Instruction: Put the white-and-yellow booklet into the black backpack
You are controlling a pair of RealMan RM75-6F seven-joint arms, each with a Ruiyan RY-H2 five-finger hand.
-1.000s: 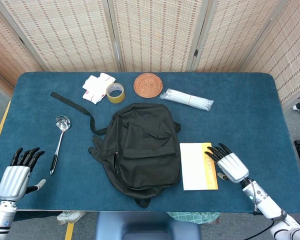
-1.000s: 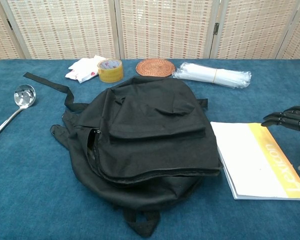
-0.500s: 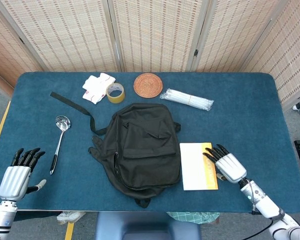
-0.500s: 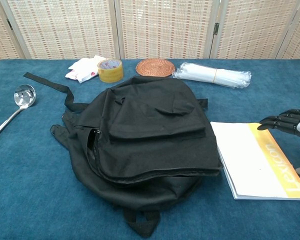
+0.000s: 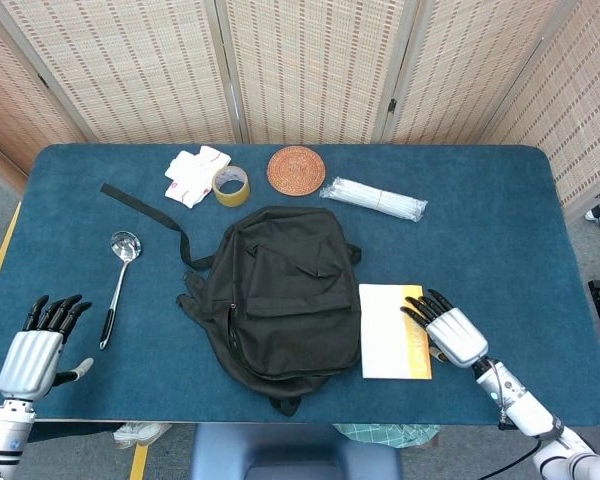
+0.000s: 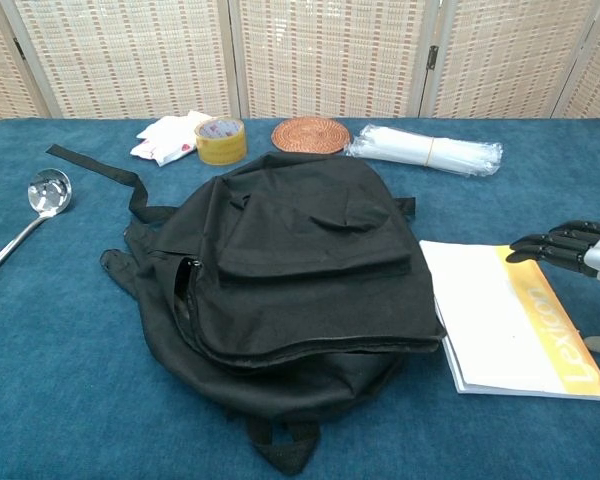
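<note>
The black backpack (image 5: 278,290) (image 6: 290,270) lies flat mid-table, its side zipper slightly agape. To its right lies the white-and-yellow booklet (image 5: 392,331) (image 6: 505,318), its left edge touching the bag. My right hand (image 5: 448,328) (image 6: 572,250) is spread flat with fingers apart over the booklet's yellow right strip; whether the fingertips touch it is unclear. Far from both, my left hand (image 5: 38,348) hovers open over the table's front left corner; the chest view does not show it.
A steel ladle (image 5: 118,281) (image 6: 25,218) lies left of the bag, and a loose black strap (image 5: 145,208) runs toward it. Along the far edge: a white cloth (image 5: 194,174), a tape roll (image 5: 231,185), a woven coaster (image 5: 296,169) and a bundle of clear straws (image 5: 375,199).
My right hand has slid left and nearer, further over the booklet's yellow strip. The booklet has shifted slightly left against the backpack. The left hand has stayed put.
</note>
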